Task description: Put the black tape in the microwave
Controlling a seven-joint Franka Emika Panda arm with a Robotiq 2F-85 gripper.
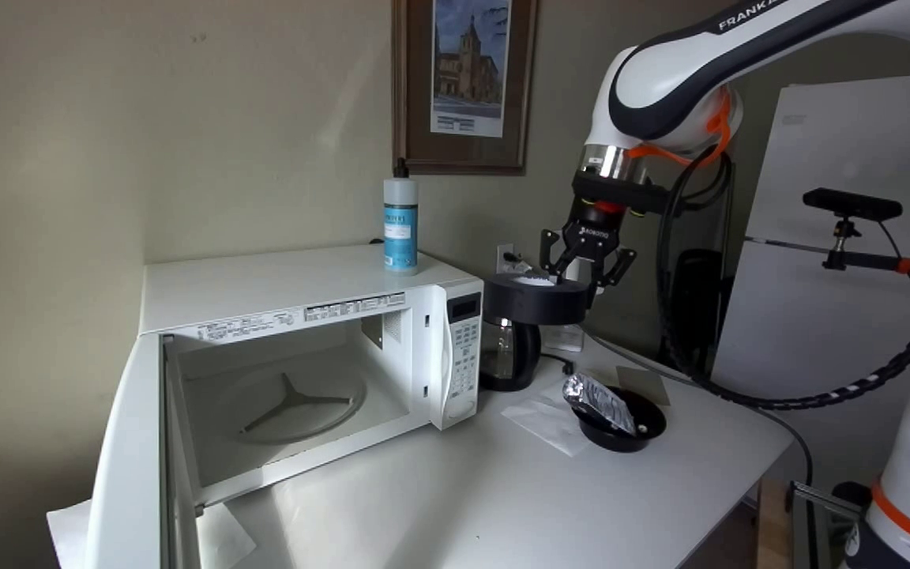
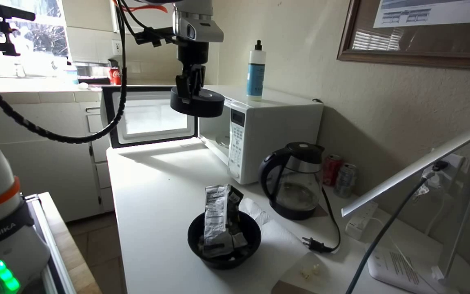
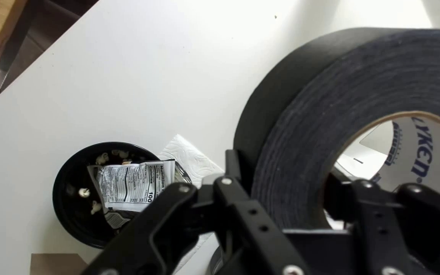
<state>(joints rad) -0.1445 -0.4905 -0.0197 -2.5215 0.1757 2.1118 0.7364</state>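
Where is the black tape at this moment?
In an exterior view, the gripper holds the black tape in the air, just right of the microwave, in front of the coffee jug; in the wrist view, right of the bowl.

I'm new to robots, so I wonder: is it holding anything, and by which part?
The gripper holds the black tape by one side of its ring, one finger inside the hole, one outside.
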